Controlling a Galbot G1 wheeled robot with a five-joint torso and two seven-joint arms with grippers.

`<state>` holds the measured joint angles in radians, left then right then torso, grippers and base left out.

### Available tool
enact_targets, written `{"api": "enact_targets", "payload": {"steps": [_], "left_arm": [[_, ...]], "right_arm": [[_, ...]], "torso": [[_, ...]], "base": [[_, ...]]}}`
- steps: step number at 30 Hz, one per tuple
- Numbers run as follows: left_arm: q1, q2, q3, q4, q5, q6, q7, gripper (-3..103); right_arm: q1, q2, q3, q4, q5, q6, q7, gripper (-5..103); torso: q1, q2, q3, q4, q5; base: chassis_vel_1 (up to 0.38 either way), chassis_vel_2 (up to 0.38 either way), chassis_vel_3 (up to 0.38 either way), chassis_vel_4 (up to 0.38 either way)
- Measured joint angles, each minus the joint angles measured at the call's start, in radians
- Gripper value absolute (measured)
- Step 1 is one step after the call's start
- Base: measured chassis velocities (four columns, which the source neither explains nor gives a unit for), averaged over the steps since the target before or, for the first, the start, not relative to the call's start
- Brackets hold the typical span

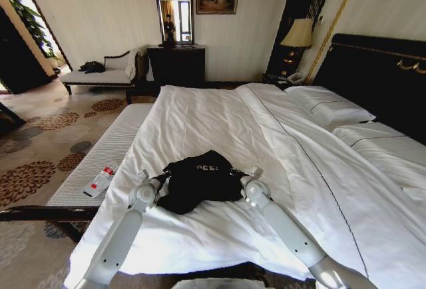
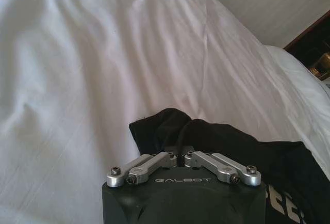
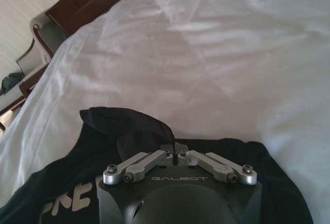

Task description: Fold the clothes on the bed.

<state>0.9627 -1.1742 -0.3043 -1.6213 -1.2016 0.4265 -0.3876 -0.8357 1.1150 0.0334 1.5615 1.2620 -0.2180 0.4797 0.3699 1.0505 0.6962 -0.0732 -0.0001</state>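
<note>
- While my left gripper [image 2: 180, 157] and my right gripper [image 3: 177, 154] sit side by side low on the bed [image 1: 219, 136], each has its fingers pinched tight together on a fold of the black T-shirt [image 1: 197, 181].
- Just beyond both sets of fingertips, white duvet [image 1: 279, 162] runs away in soft, shallow creases; nothing stands between me and it.
- Off to the outside of my left fingers, beside the mattress, a ribbed white bench [image 1: 100, 162] carries a small bottle [image 1: 100, 181] with a red cap.
- Far past my fingers stand a dark dresser [image 1: 176, 64], a mirror [image 1: 174, 10], a pale chaise [image 1: 103, 74], a lamp [image 1: 297, 36] and two pillows [image 1: 333, 108] against the dark headboard [image 1: 379, 76].
- Matte and limp, the cloth bunches into a rumpled heap between my two wrists.
- White letters on the chest are cut off by folds and by my own housings, so I read only fragments.
</note>
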Motion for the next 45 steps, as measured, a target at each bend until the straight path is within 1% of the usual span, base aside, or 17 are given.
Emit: {"api": "enact_targets", "payload": {"steps": [8,9,10,12,15,21,25,27,29,31,33,36,38,39,40,41,45], "left_arm": [[-0.009,0.036,0.001,-0.059,-0.005,-0.019,-0.005,2],[-0.013,0.044,0.003,-0.069,-0.009,-0.022,-0.007,2],[-0.036,0.07,0.008,-0.105,-0.025,-0.031,-0.01,2],[-0.048,0.081,0.01,-0.12,-0.034,-0.033,-0.011,2],[-0.116,0.126,0.01,-0.184,-0.076,-0.037,-0.014,2],[-0.203,0.184,-0.013,-0.26,-0.139,-0.038,-0.025,2],[-0.24,0.214,-0.033,-0.29,-0.165,-0.07,-0.034,2],[-0.286,0.263,-0.048,-0.327,-0.223,-0.102,-0.057,2],[-0.295,0.276,-0.052,-0.335,-0.239,-0.103,-0.062,2],[-0.333,0.345,-0.071,-0.374,-0.315,-0.093,-0.069,2],[-0.341,0.363,-0.078,-0.383,-0.333,-0.089,-0.07,2],[-0.377,0.467,-0.134,-0.434,-0.435,-0.076,-0.07,2],[-0.386,0.5,-0.161,-0.453,-0.475,-0.073,-0.069,2],[-0.386,0.5,-0.161,-0.453,-0.475,-0.073,-0.069,2],[-0.398,0.546,-0.202,-0.476,-0.53,-0.071,-0.067,2],[-0.403,0.569,-0.227,-0.487,-0.557,-0.071,-0.065,2],[-0.405,0.639,-0.293,-0.513,-0.62,-0.072,-0.064,2]], "right_arm": [[-0.014,-0.031,0.02,0.085,-0.062,0.075,-0.084,0],[-0.015,-0.042,0.023,0.101,-0.073,0.087,-0.1,0],[-0.019,-0.072,0.034,0.147,-0.098,0.119,-0.148,0],[-0.021,-0.083,0.039,0.166,-0.107,0.13,-0.168,0],[-0.025,-0.129,0.067,0.241,-0.138,0.171,-0.229,0],[-0.022,-0.176,0.123,0.319,-0.145,0.225,-0.271,0],[-0.021,-0.209,0.165,0.368,-0.131,0.247,-0.299,0],[-0.015,-0.253,0.213,0.435,-0.105,0.265,-0.333,0],[-0.012,-0.262,0.22,0.446,-0.099,0.266,-0.337,0],[0.009,-0.303,0.265,0.505,-0.048,0.27,-0.352,0],[0.015,-0.315,0.28,0.524,-0.029,0.271,-0.354,0],[0.043,-0.394,0.368,0.604,0.056,0.272,-0.381,0],[0.05,-0.429,0.399,0.624,0.078,0.273,-0.395,0],[0.05,-0.429,0.399,0.624,0.078,0.273,-0.395,0],[0.062,-0.48,0.436,0.649,0.105,0.276,-0.412,0],[0.07,-0.51,0.454,0.665,0.123,0.28,-0.417,0],[0.089,-0.571,0.493,0.708,0.174,0.285,-0.426,0]], "torso": [[0.0,0.0,0.0,0.0001,0.0001],[0.0,0.0,0.0,0.0002,0.0001],[0.0,0.0,0.0,0.0001,0.0],[0.0,0.0,0.0,0.0,0.0],[0.0,0.0,0.0,-0.0001,0.0001],[0.0,0.0,0.0,-0.0001,0.0],[0.0,0.0,0.0,0.0,0.0],[0.0,0.0,0.0,0.0,0.0],[0.0,0.0,0.0,-0.0001,0.0],[0.0,0.0,0.0,0.0,0.0001],[0.0,0.0,0.0,0.0,0.0001],[0.0,0.0,0.0,0.0001,0.0],[0.0,0.0,0.0,0.0001,-0.0001],[0.0,0.0,0.0,0.0001,-0.0001],[0.0,0.0,0.0,0.0,0.0],[0.0,0.0,0.0,-0.0002,-0.0001],[0.0,0.0,0.0,0.0001,0.0001]], "base": [[0.0,0.0,0.0,0.0],[0.0,0.0,0.0,0.0],[0.0,0.0,0.0,0.0],[0.0,0.0,0.0,0.0],[0.0,0.0,0.0,0.0],[0.0,0.0,0.0,0.0],[0.0,0.0,0.0,0.0],[0.0,0.0,0.0,0.0],[0.0,0.0,0.0,0.0],[0.0,0.0,0.0,0.0],[0.0,0.0,0.0,0.0],[0.0,0.0,0.0,0.0],[0.0,0.0,0.0,0.0],[0.0,0.0,0.0,0.0],[0.0,0.0,0.0,0.0],[0.0,0.0,0.0,0.0],[0.0,0.0,0.0,0.0]]}}
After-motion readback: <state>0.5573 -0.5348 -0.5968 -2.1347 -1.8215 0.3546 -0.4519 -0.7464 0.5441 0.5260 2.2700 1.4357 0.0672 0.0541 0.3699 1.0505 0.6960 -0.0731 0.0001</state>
